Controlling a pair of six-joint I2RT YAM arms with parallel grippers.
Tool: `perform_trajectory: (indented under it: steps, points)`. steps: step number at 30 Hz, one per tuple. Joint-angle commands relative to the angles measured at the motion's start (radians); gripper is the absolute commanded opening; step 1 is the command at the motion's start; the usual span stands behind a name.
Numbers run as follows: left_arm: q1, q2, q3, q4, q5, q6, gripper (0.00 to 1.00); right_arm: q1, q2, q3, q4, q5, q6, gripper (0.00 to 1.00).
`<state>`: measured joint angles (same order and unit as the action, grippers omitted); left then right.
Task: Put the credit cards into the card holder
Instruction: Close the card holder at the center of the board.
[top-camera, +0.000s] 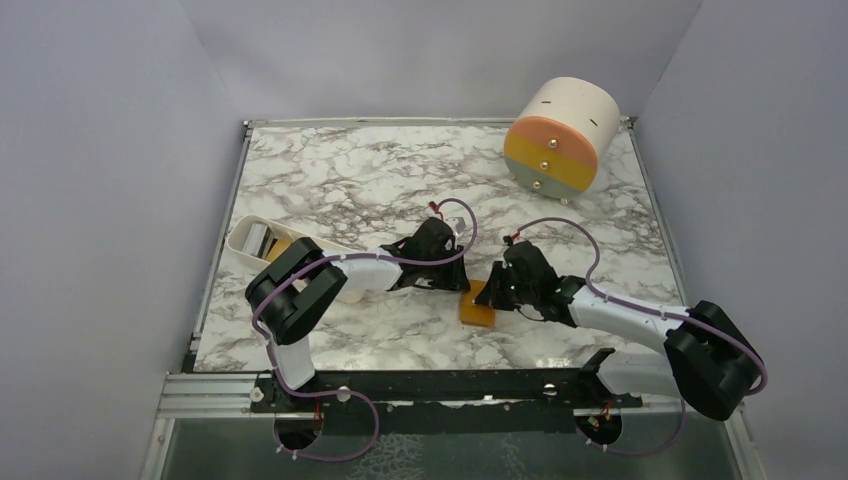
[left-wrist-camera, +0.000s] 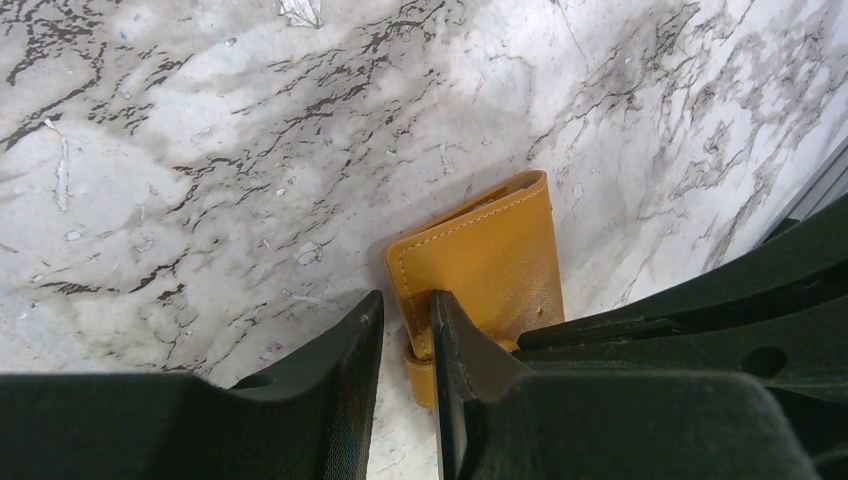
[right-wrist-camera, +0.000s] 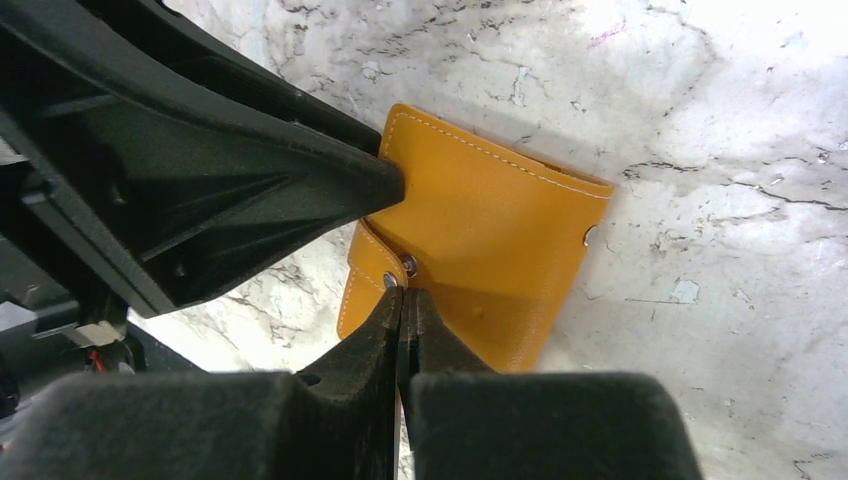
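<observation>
Nearest the arm bases, the card holder (top-camera: 478, 305) lies folded shut on the counter (top-camera: 400, 180), with both arms bent over it. The right arm's fingers (right-wrist-camera: 360, 350) are pressed together, their tips set on the strap (right-wrist-camera: 362, 270) just beside the snap stud (right-wrist-camera: 408, 264). Nothing shows between them. The left arm's fingers (left-wrist-camera: 350, 380) stand a little apart across the holder's edge, one tip touching the leather. Whether they clamp that edge, I cannot tell.

Farther back and to the left, the credit cards (top-camera: 262, 240) sit in the white tray (top-camera: 240, 255), well apart from the holder. The cream-orange drum (top-camera: 560, 140) stands at the far right corner.

By my judgement the task has barely begun. The holder is not yet opened and no card is seen in it, so opening it, fetching the cards and sliding them in all remain.

Only the top view shows the tray, the cards and how far they lie from the work. It shows the fingertips only small. The right wrist view alone shows the stud and strap, and the left wrist view shows the gap between the left fingers and the holder's stitched corner.
</observation>
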<state>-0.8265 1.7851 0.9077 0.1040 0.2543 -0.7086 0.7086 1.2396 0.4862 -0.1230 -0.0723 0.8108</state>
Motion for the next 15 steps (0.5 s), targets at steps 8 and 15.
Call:
perform_trajectory:
  steps: [8, 15]
  points:
    - [-0.004, 0.004, -0.028, -0.019, 0.003, 0.004, 0.26, 0.004, -0.013, -0.008, 0.061, 0.016, 0.032, 0.01]
    - [-0.005, 0.0, -0.037, -0.012, -0.002, -0.001, 0.27, 0.003, 0.003, -0.014, 0.042, 0.027, 0.036, 0.01]
